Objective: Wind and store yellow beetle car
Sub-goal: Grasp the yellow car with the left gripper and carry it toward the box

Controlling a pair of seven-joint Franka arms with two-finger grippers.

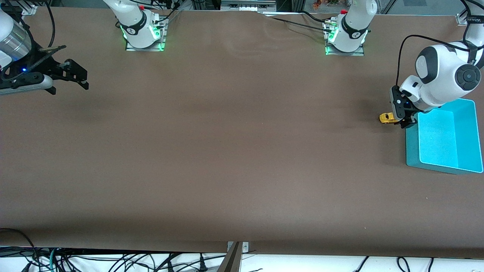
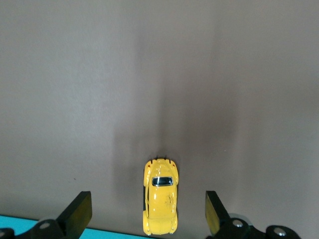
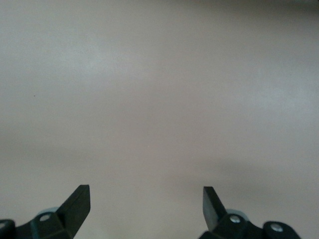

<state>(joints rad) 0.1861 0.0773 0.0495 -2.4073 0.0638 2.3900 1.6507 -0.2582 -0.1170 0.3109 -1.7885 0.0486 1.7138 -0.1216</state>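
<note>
Above the yellow beetle car [image 2: 160, 197], the left claw [image 2: 148, 214] gapes; the right claw [image 3: 146, 206] waits, spread.

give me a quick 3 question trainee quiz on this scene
1. True or false: the left gripper is shut on the yellow beetle car.
2. The car rests: A) in the turquoise bin B) on the table beside the bin C) under the right gripper.
3. Which arm waits at its own end of the table?

Key: 1 false, open above it. 2 B. 3 the right arm.
</note>
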